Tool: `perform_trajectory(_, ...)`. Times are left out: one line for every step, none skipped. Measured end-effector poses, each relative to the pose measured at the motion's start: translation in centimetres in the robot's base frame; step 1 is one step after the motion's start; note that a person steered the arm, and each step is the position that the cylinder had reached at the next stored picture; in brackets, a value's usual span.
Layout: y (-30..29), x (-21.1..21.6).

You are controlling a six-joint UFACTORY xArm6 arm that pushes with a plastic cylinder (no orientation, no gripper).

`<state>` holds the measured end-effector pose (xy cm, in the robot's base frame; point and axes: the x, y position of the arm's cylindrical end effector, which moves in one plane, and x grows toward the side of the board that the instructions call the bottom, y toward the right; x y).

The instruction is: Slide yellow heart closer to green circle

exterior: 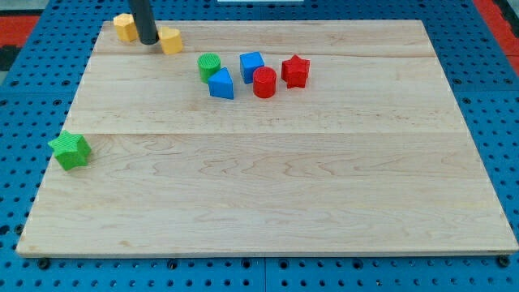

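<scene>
The yellow heart point(170, 40) lies near the view's top left of the wooden board point(268, 186). My tip point(147, 40) rests just to its left, close to or touching it. Another yellow block point(124, 26) lies left of the rod, partly behind it; its shape is unclear. The green circle point(209, 66) sits to the lower right of the yellow heart, a short gap away.
Right of the green circle cluster a blue block point(221, 84), a blue cube point(252, 65), a red cylinder point(264, 83) and a red star point(295, 71). A green star point(70, 151) lies at the board's left edge.
</scene>
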<state>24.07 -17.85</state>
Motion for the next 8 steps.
perform_trajectory(0.7,-0.8)
perform_trajectory(0.8,-2.1)
perform_trajectory(3.7,-1.4)
perform_trajectory(6.0,-0.1)
perform_trajectory(9.1,0.0)
perform_trajectory(9.2,-0.6)
perform_trajectory(4.9,-1.2)
perform_trajectory(5.4,2.1)
